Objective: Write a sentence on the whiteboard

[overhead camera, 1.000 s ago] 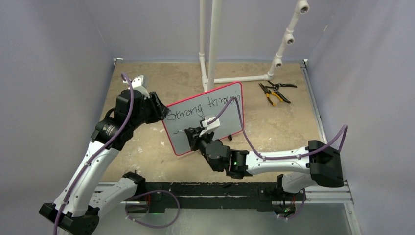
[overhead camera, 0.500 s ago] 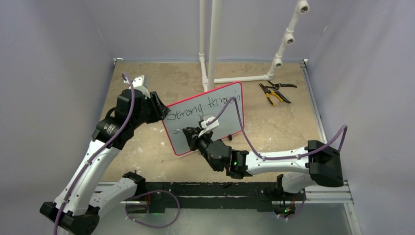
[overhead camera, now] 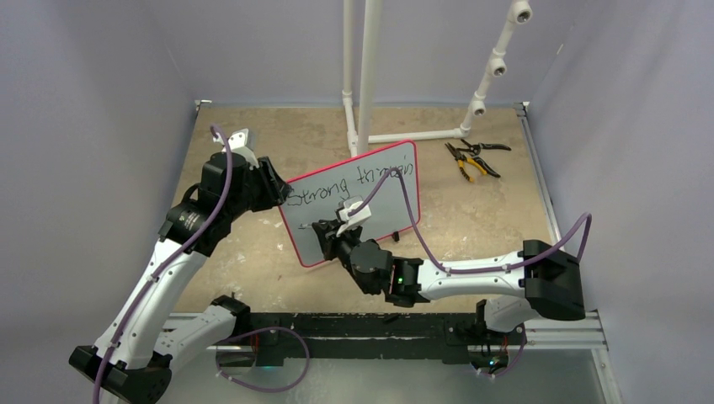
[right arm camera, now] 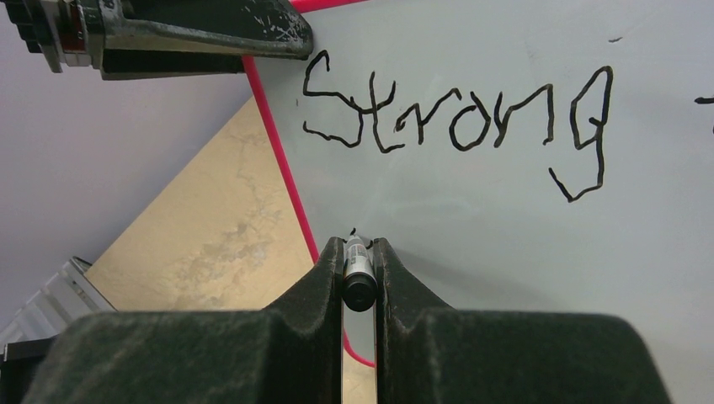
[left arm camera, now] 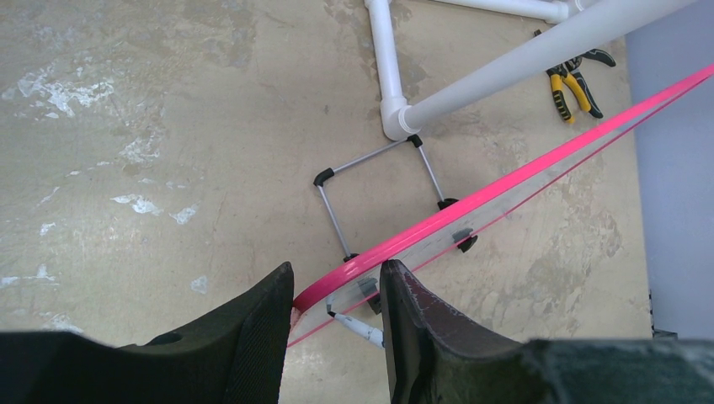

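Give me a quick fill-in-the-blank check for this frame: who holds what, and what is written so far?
1. The right gripper is shut on a black ____, its tip at the board.
2. The left gripper is clamped on the red-edged ____.
3. The first word of the sentence reads ____.

Missing words: marker; whiteboard; Strong.
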`<state>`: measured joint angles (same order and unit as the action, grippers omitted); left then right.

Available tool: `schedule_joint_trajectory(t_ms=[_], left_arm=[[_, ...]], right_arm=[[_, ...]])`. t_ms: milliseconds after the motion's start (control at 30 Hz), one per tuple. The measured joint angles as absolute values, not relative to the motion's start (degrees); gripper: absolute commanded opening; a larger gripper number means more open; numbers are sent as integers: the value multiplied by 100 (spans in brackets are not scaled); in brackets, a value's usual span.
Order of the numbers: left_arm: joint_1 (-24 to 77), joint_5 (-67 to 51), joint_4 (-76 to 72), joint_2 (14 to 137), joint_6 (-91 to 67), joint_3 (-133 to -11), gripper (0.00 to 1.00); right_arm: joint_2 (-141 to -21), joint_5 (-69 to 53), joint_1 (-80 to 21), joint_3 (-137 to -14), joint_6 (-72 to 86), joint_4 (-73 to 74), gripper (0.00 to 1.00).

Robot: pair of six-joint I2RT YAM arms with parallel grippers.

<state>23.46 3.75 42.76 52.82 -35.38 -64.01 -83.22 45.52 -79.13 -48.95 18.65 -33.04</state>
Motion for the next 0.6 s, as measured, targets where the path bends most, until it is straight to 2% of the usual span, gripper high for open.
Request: schedule_joint_trajectory(t_ms=[600], left_arm=[[2327,379,4257,5282,-3538,-6386,40]], right_arm=[[-8517,4530,-7935,-4993,2292,-2639,0]])
